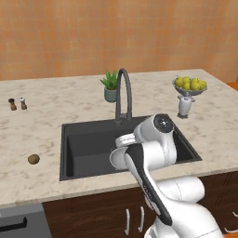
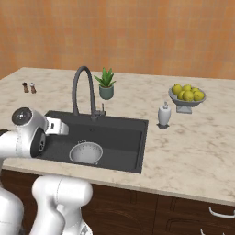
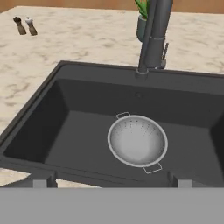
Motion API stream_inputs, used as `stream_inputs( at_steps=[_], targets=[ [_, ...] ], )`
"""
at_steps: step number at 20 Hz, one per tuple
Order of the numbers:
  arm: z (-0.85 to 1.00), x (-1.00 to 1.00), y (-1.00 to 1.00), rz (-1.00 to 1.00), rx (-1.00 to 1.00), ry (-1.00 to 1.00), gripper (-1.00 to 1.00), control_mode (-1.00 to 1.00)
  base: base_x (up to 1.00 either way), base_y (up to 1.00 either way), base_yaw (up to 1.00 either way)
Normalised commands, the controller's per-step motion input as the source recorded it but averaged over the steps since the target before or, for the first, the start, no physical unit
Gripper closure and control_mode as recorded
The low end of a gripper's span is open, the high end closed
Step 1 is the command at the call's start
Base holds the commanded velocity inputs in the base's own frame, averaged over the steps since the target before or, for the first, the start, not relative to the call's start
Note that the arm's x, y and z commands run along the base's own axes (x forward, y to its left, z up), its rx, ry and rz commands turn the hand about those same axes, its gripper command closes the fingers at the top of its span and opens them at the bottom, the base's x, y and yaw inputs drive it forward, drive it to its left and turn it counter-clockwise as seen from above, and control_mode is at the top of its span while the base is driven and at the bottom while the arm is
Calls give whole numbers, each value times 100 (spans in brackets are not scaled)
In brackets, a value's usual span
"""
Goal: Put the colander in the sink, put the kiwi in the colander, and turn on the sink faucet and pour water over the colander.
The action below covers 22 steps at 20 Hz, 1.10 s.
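One step looks done: the colander [image 3: 137, 141] sits in the sink [image 3: 52, 118], in front of the sink faucet [image 3: 153, 39]. Left of the sink on the bench [image 1: 37, 125] lies the kiwi [image 1: 33, 159], probably light, firm and fuzzy; pinch across its short middle. Gripper [image 3: 109, 183] released, empty.

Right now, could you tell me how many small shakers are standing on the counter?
2: a dark shaker and a white-topped shaker, side by side on the counter far left of the sink.
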Motion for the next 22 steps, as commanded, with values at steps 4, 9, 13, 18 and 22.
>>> stream_inputs(
  at_steps=[4, 9, 13, 18, 22],
  targets=[
    [0, 0, 100, 13, 0, 0, -100, -100, 0, 0, 0],
    [0, 0, 99, 11, 0, 0, -100, -100, 0, 0, 0],
    [0, 0, 95, 12, 0, 0, -100, -100, 0, 0, 0],
    [0, 2, 79, 14, 0, 12, -100, -100, 0, 0, 0],
    [-3, 0, 36, 8, 0, 10, -100, -100, 0, 0, 0]
  ],
)
